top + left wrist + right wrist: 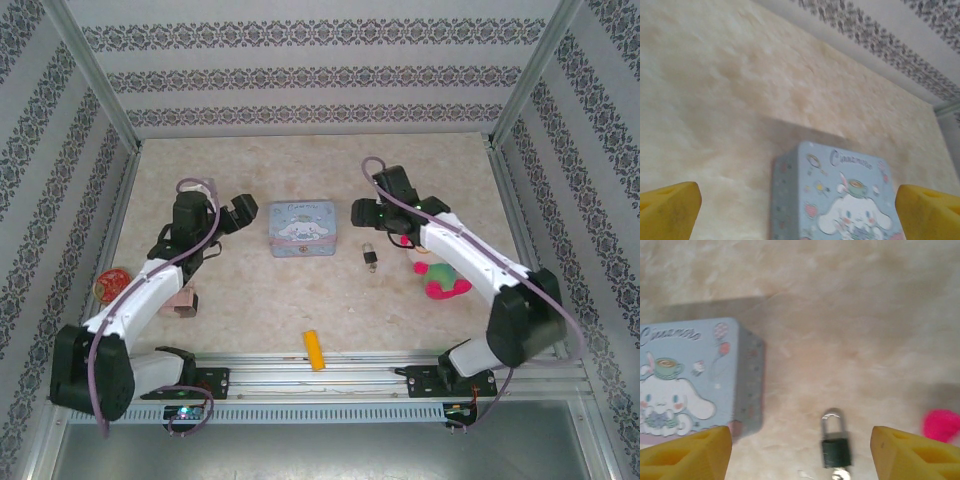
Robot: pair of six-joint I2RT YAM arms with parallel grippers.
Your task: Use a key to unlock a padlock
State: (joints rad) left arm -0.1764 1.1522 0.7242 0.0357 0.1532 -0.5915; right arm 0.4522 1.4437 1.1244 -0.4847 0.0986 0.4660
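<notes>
The padlock [835,446] lies flat well below the right gripper's [801,452] wide-apart yellow fingers, touching neither, just right of the blue cartoon tin [690,380]. The left gripper [799,210] gapes to the left of the tin.

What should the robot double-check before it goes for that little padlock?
1. Padlock free to reach: ok. It lies on the table, to the right of the tin and apart from it.
2. Right gripper open and empty: ok. Its fingers stand wide, well above the padlock.
3. Left gripper open and empty: ok. It hangs to the left of the tin.
4. Key found: cannot tell. A silvery bit at the padlock's lower end, cut off by the picture's edge, may be it.
5. Shackle locked or open: cannot tell, too blurred.
</notes>
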